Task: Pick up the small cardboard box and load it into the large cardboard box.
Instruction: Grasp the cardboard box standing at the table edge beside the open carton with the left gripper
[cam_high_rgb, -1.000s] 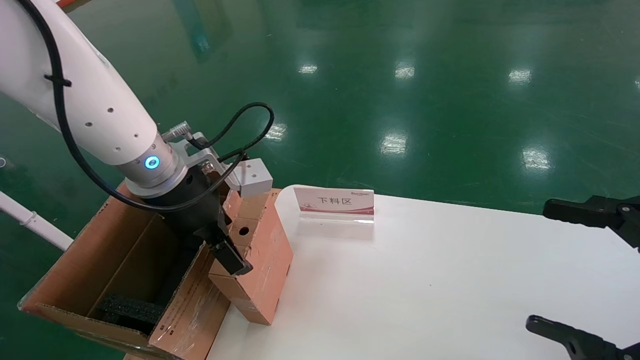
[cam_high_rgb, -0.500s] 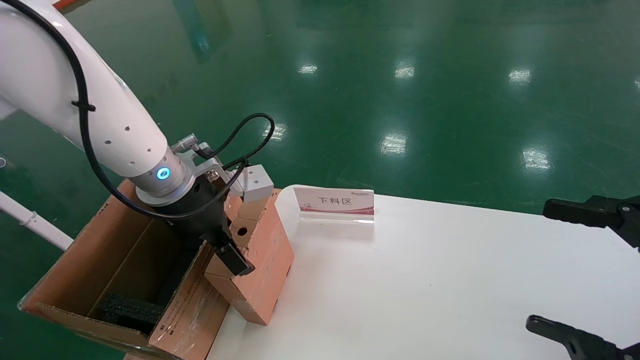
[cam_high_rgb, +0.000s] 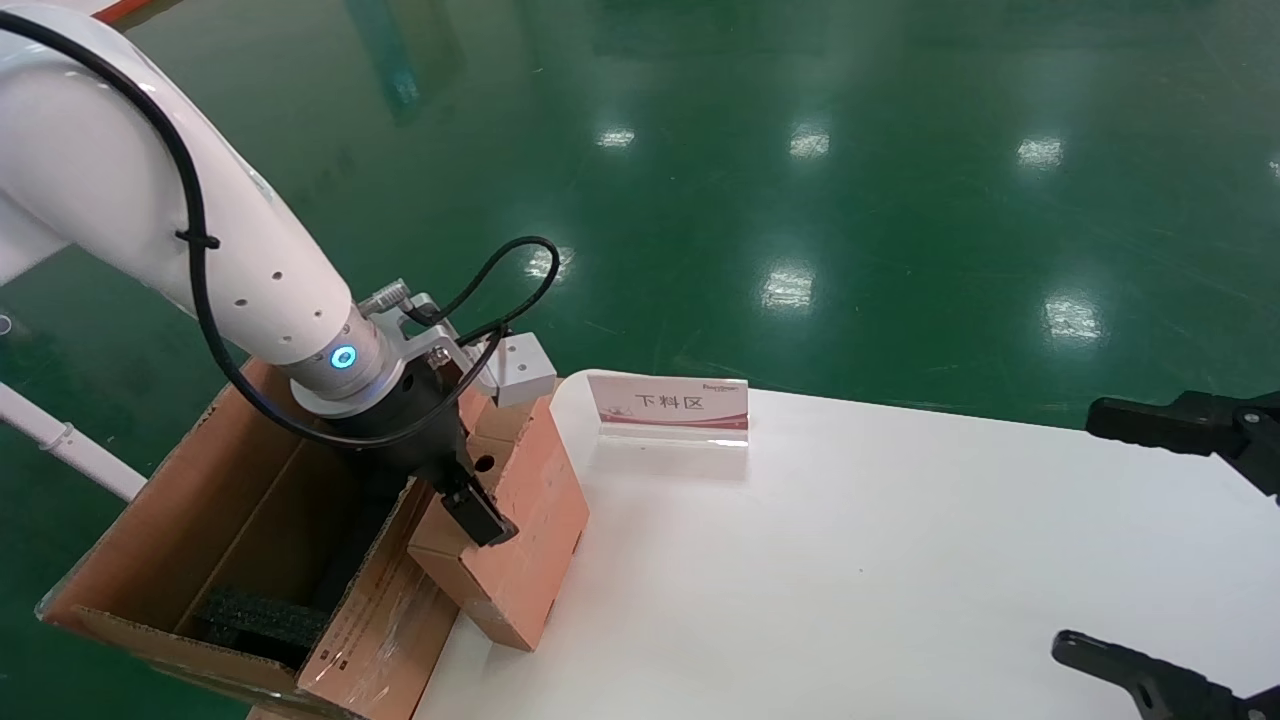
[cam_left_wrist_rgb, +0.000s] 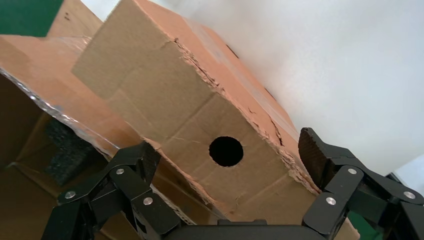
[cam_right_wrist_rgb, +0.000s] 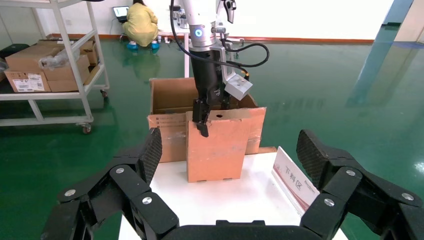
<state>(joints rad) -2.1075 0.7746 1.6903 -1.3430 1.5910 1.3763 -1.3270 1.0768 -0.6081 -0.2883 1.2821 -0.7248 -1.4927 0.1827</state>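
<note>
Small box stands on the left edge of the white table, touching the taped flap of the large box beside it. The left end effector is over its top, jaws spread to either side of the flap with the round hole; in the left wrist view the fingers straddle the carton but do not look pressed against it, so I judge the grasp not yet made.

To do this step well, the jaws should come lower so the pads bear on the firm side walls rather than the torn, ragged top edge, then close squarely across the narrow width. The lift ought to clear the neighbouring flap before moving sideways, since the two cartons are in contact and dragging could catch that flap or tip the small one off the table.

Inside the large box, black foam lies at the near end; the rest of the visible floor looks bare cardboard. Nothing of the small box's contents shows through its hole.

The right end effector waits wide open and empty at the table's far right.
</note>
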